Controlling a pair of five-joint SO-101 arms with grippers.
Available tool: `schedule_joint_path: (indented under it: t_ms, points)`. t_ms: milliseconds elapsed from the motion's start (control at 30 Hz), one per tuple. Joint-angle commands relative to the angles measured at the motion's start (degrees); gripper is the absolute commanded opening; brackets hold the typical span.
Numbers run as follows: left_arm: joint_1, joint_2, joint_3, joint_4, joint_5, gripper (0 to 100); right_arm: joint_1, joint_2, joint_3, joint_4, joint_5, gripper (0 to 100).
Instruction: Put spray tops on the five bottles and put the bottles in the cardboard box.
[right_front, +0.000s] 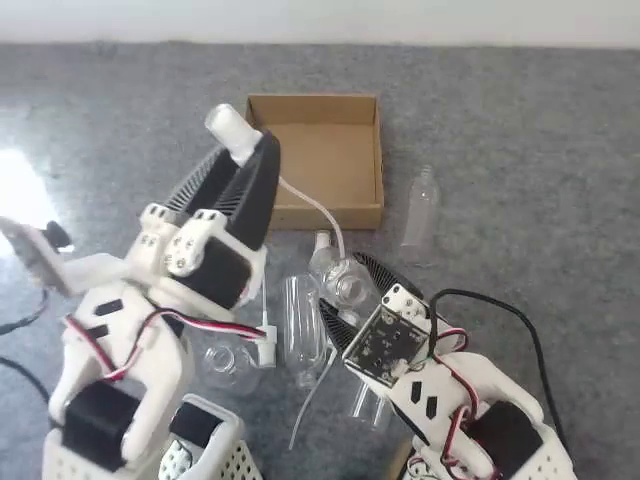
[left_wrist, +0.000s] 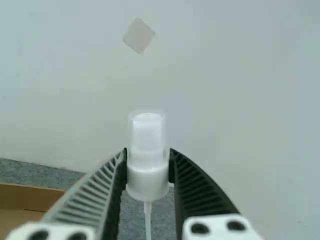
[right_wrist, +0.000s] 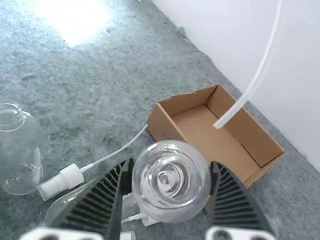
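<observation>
My left gripper (right_front: 245, 148) is raised near the cardboard box (right_front: 318, 150) and is shut on a white spray top (right_front: 230, 126) with a clear cap. The top's thin tube (right_front: 322, 215) hangs down toward my right gripper. In the left wrist view the spray top (left_wrist: 147, 155) stands upright between the fingers (left_wrist: 192, 180). My right gripper (right_front: 350, 292) is shut on a clear bottle (right_front: 349, 280), held with its open mouth up. In the right wrist view that bottle (right_wrist: 170, 181) sits below the tube's end (right_wrist: 220, 122), slightly apart from it. The box (right_wrist: 210, 135) is empty.
One clear bottle (right_front: 420, 205) lies on its side to the right of the box. Other bottles (right_front: 300, 318) (right_front: 225, 362) lie on the grey table in front of the box,, (right_front: 366, 400). A loose spray top (right_wrist: 62, 181) with its tube lies beside another bottle (right_wrist: 14, 147).
</observation>
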Motion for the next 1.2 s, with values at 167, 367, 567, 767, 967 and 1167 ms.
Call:
schedule_joint_path:
  t_ms: [167,367,567,767,967,1167]
  points:
    - [6.95,-4.57,3.65,-2.99,-5.63,1,-0.75,-0.92,-0.7,-1.27,0.88,12.1]
    - [6.95,-4.57,5.23,-2.64,-5.98,1,-0.66,-1.1,-0.7,-1.19,0.88,12.1]
    - [7.03,-4.66,5.93,-0.35,-5.98,1,-0.57,-1.27,-0.7,-1.1,0.88,12.1]
    - [7.03,-4.66,3.82,-0.97,-5.98,1,1.45,-0.84,-0.7,-1.54,0.88,12.1]
    - [6.95,-4.66,2.51,-0.97,-5.98,1,1.45,-0.75,-0.62,-1.54,0.88,12.1]
    - [6.95,-4.66,-0.66,-0.88,-5.89,1,1.36,-0.75,1.58,-4.35,0.88,12.1]
